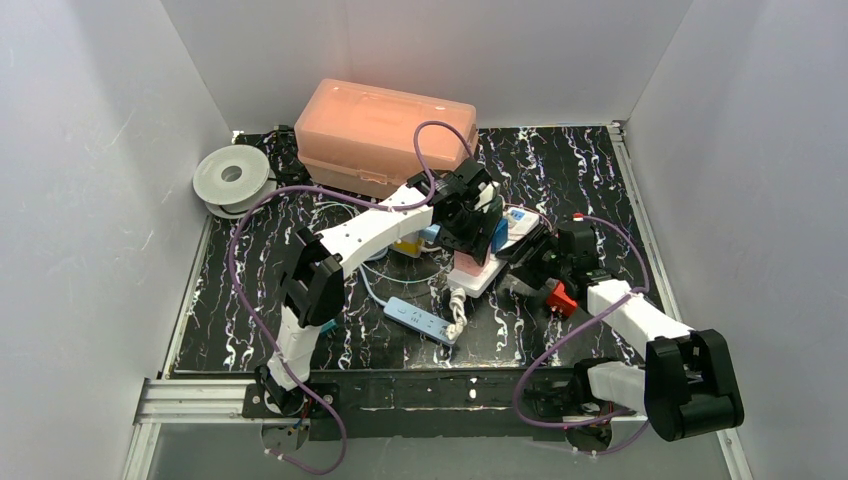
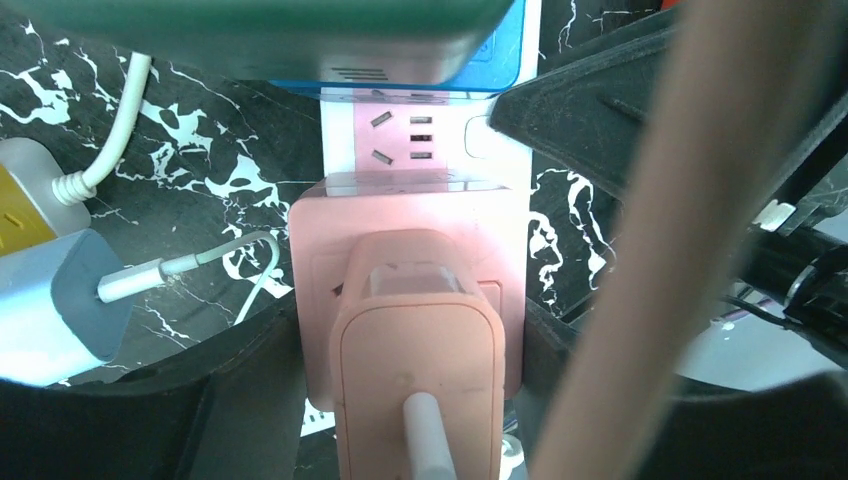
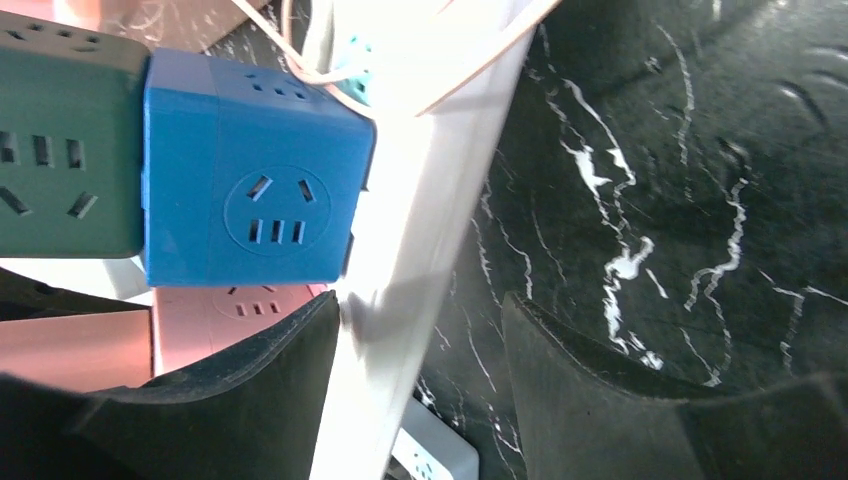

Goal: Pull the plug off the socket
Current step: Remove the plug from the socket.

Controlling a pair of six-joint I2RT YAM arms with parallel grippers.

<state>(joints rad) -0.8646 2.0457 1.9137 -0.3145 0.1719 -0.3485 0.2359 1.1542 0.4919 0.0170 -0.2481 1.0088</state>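
Pink plug (image 2: pixel 415 380) sits seated in the pink socket cube (image 2: pixel 480 230), at 8 o'clock from the blue cube (image 2: pixel 490 68). My left hand (image 2: pixel 410 340) straddles it, fingers apart; I cannot tell if it grips. Right hand (image 3: pixel 420 320) gapes around the white strip (image 3: pixel 420 220), holding nothing, so a pull may lift everything.

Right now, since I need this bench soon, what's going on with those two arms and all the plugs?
The left gripper sits over a pink plug that is seated in a pink socket cube, with a finger on each side. Whether it is squeezing yet is unclear. The right gripper stands open astride the white power strip, next to a blue cube. The plug is not yet pulled out.
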